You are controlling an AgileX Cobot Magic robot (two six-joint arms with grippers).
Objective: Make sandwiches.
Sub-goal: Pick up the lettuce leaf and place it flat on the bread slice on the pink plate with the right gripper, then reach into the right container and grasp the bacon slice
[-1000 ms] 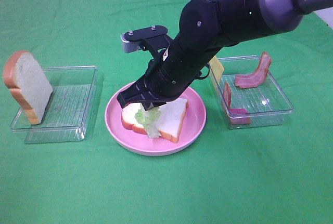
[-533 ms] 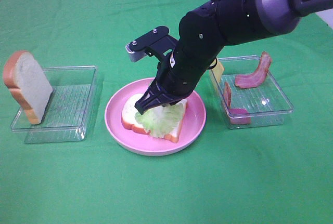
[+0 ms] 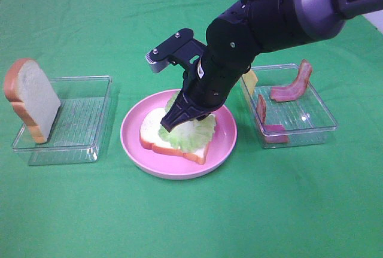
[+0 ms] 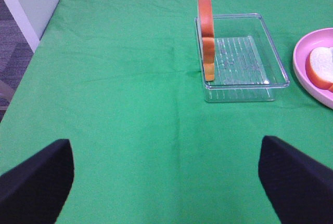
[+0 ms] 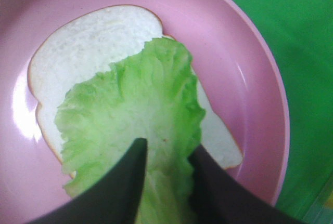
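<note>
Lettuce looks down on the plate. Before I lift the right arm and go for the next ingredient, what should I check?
1. Lettuce leaf lies on the bread slice in the pink plate: ok.
2. Right gripper free of the leaf: cannot tell. The jaws stand parted, but the leaf's edge runs between them.
3. Bacon strips and cheese wait in the right-hand tray: ok.
4. Second bread slice leans upright in the left-hand tray: ok.
5. Left gripper open, empty and away from the plate: ok.
</note>
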